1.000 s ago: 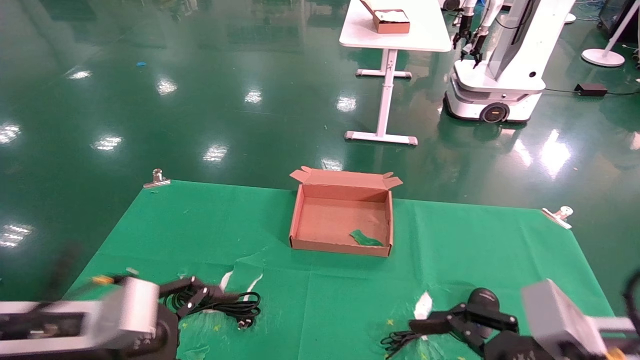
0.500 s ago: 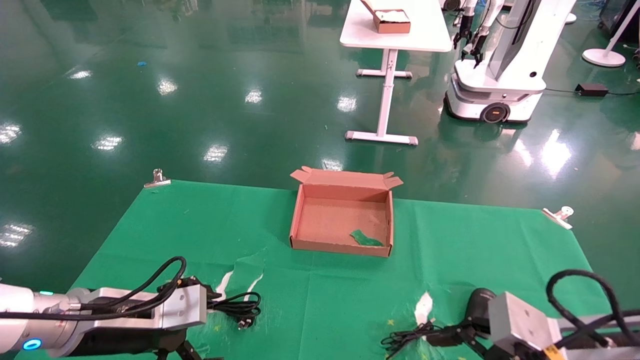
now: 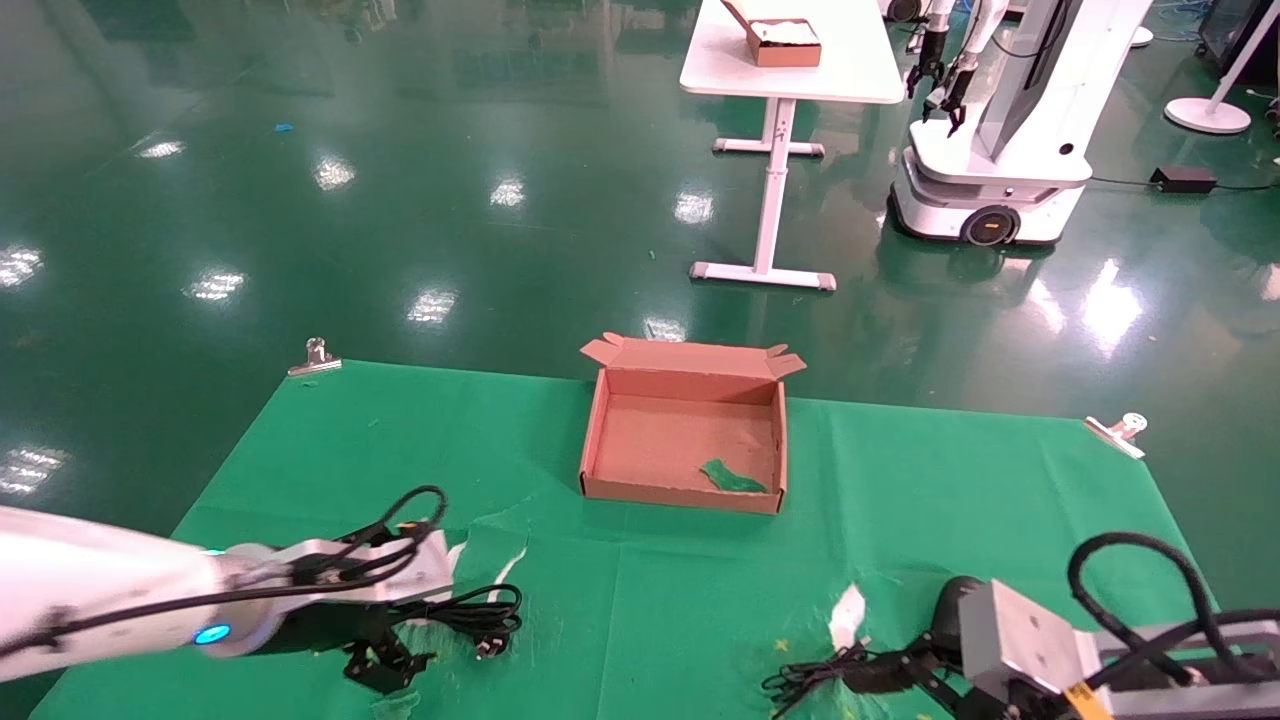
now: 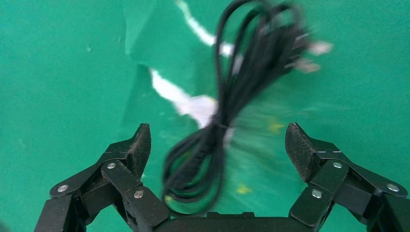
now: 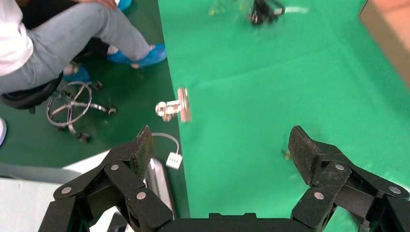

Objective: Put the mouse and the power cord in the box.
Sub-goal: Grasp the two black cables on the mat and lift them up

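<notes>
- Black power cord (image 4: 227, 116) lies looped on our green cloth (image 3: 650, 600), under our left gripper (image 4: 217, 145), jaws spread wide.
- Our right gripper (image 5: 220, 150), jaws spread, sits beside the mouse (image 3: 948, 612).
- Box (image 3: 683, 492) sits mid-cloth.

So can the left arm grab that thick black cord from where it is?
Probably yes. The left gripper is open right above the power cord, with the bundled loops lying between its fingers on the green cloth. Nothing covers the cord or blocks the way down.
</notes>
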Available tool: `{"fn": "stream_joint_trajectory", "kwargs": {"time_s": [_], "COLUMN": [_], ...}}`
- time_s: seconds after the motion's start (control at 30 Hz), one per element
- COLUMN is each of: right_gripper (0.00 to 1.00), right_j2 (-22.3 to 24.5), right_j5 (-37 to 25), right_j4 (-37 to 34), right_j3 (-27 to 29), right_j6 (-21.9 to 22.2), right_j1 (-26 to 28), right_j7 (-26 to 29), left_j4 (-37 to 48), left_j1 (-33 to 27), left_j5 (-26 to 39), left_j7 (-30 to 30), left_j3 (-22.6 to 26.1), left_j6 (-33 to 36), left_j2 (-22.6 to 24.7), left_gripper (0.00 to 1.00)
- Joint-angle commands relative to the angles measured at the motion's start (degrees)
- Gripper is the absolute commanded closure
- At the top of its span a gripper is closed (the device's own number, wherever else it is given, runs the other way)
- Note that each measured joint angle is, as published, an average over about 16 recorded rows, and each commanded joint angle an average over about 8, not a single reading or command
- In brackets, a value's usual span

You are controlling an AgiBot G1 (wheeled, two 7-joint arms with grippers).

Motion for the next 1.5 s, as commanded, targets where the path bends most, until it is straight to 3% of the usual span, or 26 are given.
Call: {"fn": "stream_joint_trajectory", "kwargs": {"time_s": [0.03, 0.33, 1.07, 1.27, 1.5], "right_gripper": [0.00, 0.00, 0.00, 0.00, 0.00], "right_j2": [0.1, 2.2, 3.7, 1.2, -9.0], "right_j5": [-0.5, 0.3, -0.3, -8.6, -24.4], "right_j4": [0.2, 0.4, 0.2, -0.4, -7.8], "right_j3": [-0.3, -0.1, -1.0, -4.5, -12.0], "right_j6": [-0.3, -0.5, 0.4, -1.6, -2.8], "right_j1": [0.2, 0.3, -0.9, 3.2, 12.0], "right_j7": [0.2, 0.4, -0.1, 1.0, 0.0], "left_j4": [1.5, 3.1, 3.2, 3.4, 3.5], "left_j1": [-0.2, -0.7, 0.3, 0.4, 0.4], "left_j5": [5.0, 11.4, 12.6, 12.2, 12.1], "left_j7": [-2.4, -5.1, -6.5, -5.8, -5.7], "left_j3": [1.4, 2.7, 3.1, 3.2, 3.1], "left_j6": [-1.6, -3.6, -3.6, -3.9, -4.0], "left_j2": [2.6, 5.4, 6.0, 5.9, 5.9], "left_gripper": [0.00, 0.00, 0.00, 0.00, 0.00]}}
